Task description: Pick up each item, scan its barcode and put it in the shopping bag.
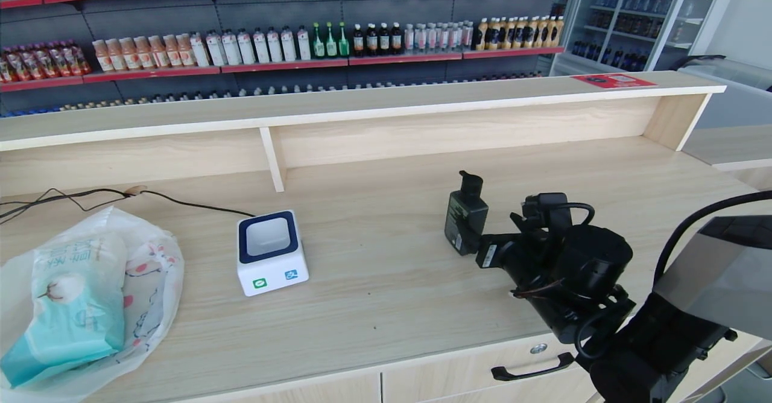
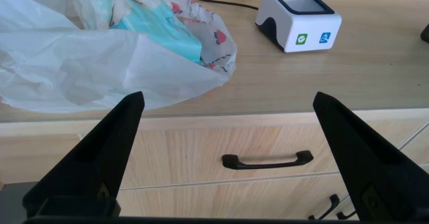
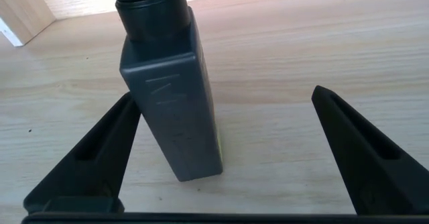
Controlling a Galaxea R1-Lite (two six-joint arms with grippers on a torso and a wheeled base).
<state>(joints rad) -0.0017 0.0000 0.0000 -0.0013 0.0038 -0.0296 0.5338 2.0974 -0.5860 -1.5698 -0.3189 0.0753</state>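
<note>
A dark grey bottle [image 1: 465, 216] with a black cap stands upright on the wooden counter [image 1: 392, 282], right of centre. My right gripper [image 1: 480, 250] is open at the bottle's base. In the right wrist view the bottle [image 3: 175, 110] stands between the fingers, close to one finger [image 3: 94, 160]. The white barcode scanner [image 1: 271, 252] sits mid-counter. At the far left lies the translucent shopping bag [image 1: 151, 270] holding a teal pack [image 1: 78, 300]. My left gripper [image 2: 228, 157] hangs open and holding nothing in front of the drawers, below the bag [image 2: 80, 56] and scanner [image 2: 298, 26].
A black cable [image 1: 181, 201] runs from the scanner toward the far left. A raised shelf [image 1: 362, 107] with an upright divider [image 1: 272, 158] bounds the counter's back. Drawer handles [image 2: 267, 161] sit under the front edge. Store shelves of drinks stand behind.
</note>
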